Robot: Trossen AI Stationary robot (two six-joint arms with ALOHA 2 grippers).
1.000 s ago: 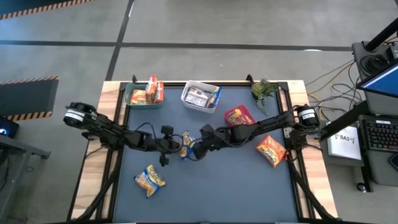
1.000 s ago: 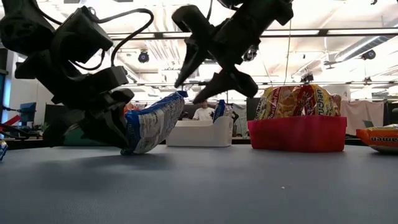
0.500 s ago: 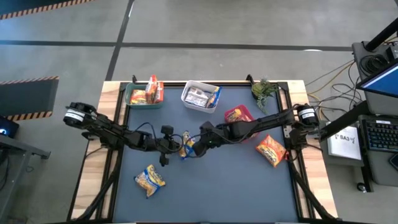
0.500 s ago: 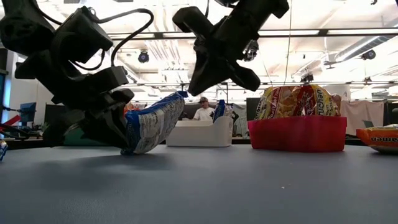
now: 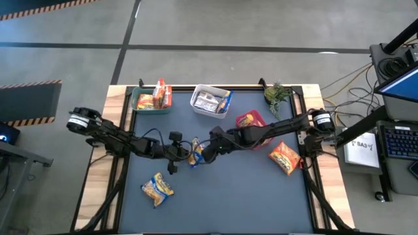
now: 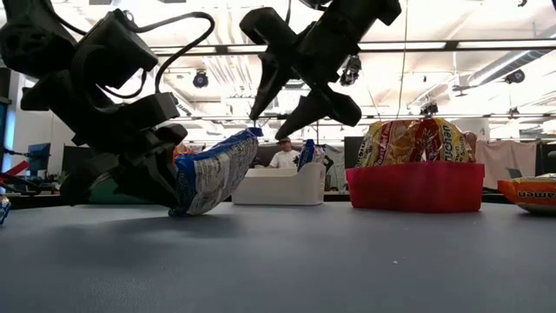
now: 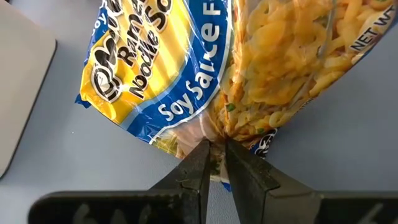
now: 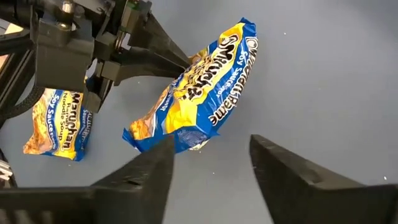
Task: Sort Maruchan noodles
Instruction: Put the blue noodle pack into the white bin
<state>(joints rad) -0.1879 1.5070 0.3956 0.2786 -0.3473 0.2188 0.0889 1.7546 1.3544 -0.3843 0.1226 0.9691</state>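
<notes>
Near the tabletop (image 5: 261,196) centre, the left end effector (image 7: 214,163) clamps the blue-yellow noodle packet (image 5: 194,152) by one edge; the right end effector (image 6: 282,104), fingers apart, hovers at its 3 o'clock. That thin pinch may slip during handover.

A robotics lab or open workshop: bare concrete floor with hazard tape (image 5: 29,121) at left, cables and a keyboard (image 5: 400,141) at right, ceiling strip lights (image 6: 486,48).

Both arms reach toward the counter (image 5: 222,196) centre. The left hand (image 7: 214,163) sits low over it, fingers pinched together. The right hand (image 6: 282,113) hovers higher, fingers spread apart.
</notes>
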